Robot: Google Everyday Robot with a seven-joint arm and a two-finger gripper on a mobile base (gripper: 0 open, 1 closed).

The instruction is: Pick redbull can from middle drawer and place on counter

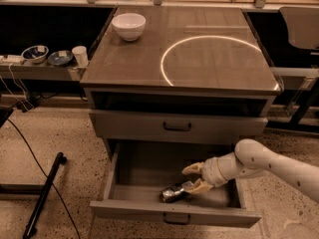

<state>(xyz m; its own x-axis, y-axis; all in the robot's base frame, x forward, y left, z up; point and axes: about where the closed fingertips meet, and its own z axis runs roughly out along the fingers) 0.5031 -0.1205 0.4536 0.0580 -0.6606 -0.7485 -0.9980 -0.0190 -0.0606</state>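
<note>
Sideways, silver redbull can [173,193] lies gripped by jaws in middle drawer [144,168].

Warm overhead light is reflected off the counter [134,59]; the gripper [196,178] is shaded inside the open drawer [144,168].

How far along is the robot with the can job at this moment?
Done: the middle drawer is pulled open. In hand: the gripper is inside it, gripping the redbull can, which lies on its side. Left: lift the can, set it on the counter.
</note>
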